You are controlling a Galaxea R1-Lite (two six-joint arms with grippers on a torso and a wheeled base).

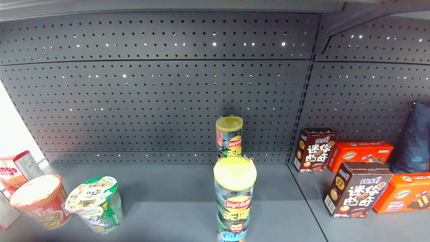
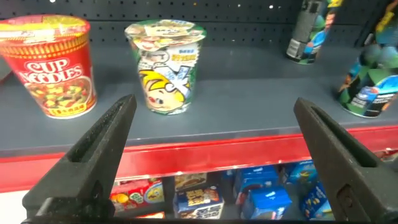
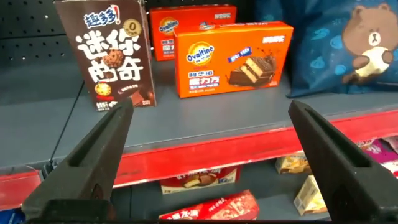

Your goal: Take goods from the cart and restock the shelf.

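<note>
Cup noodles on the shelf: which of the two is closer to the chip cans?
The green-and-white cup. It stands between the red cup and the front chip can; the red one is farther toward the robot's left.

Shelf: we see a flat grey shelf (image 1: 174, 198) with a red front strip (image 2: 205, 155).
Back wall: we see a dark grey perforated panel (image 1: 154, 101); pinpoints of light shine through some holes.
Upright: we see a slotted post (image 1: 302, 111) between two bays.
Overhead: we see another grey board (image 1: 168, 6).
Left edge: we meet bright white light (image 1: 10, 124).
</note>
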